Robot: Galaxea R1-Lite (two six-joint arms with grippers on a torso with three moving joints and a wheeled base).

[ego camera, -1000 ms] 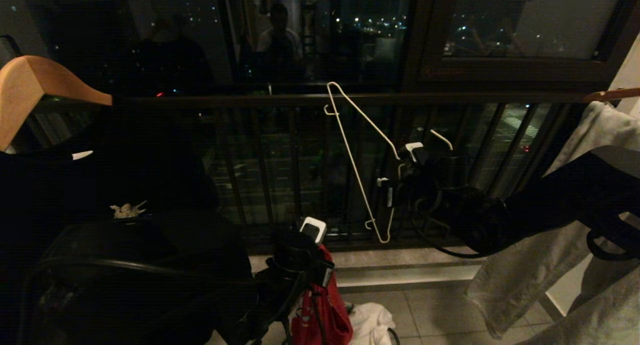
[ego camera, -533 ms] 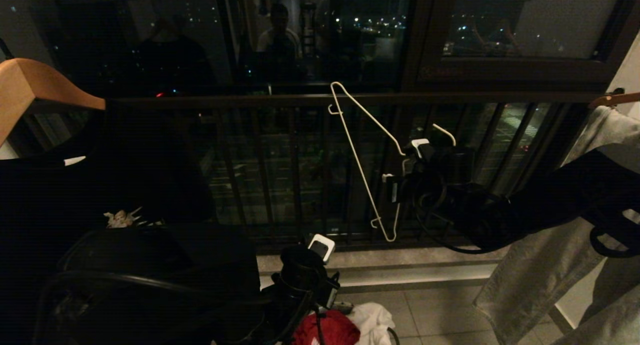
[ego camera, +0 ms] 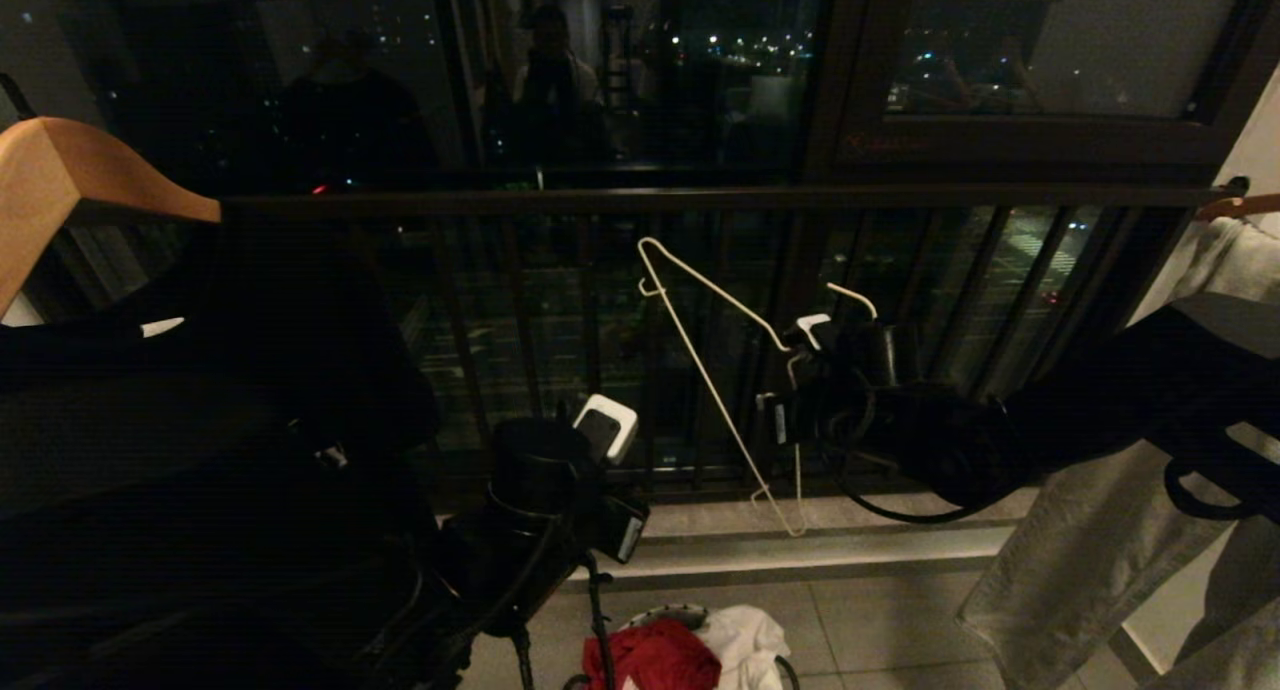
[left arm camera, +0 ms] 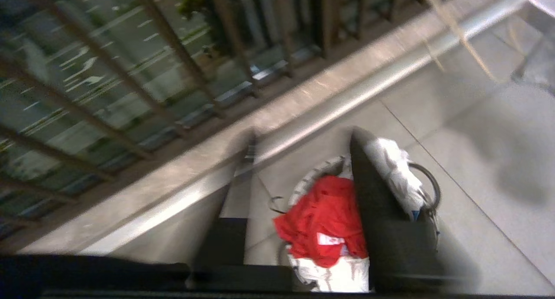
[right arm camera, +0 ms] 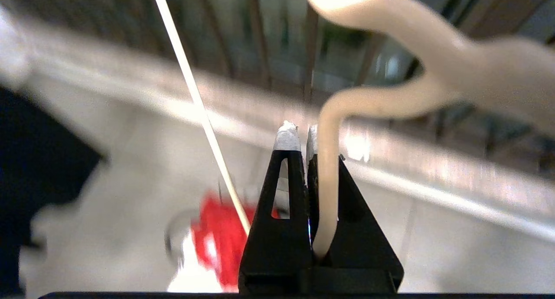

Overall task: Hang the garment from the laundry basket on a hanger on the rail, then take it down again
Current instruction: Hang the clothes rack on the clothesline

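Gripping the hanger (right arm camera: 329, 130) by its neck, right gripper (right arm camera: 299, 138) clamped; left gripper (left arm camera: 303, 160) empty, garment (left arm camera: 325, 221) in laundry basket (left arm camera: 427, 190) below its jaws. Thin wire could twist loose.

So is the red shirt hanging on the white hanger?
No, the red shirt lies crumpled in the laundry basket on the floor, while the white hanger is bare.

the garment (ego camera: 655, 656) lies in the laundry basket (left arm camera: 316, 171) on the floor, beside a cloth (ego camera: 742, 635). the hanger (ego camera: 720, 390) hangs above (tilted), before the railing (ego camera: 520, 200), off the rail.
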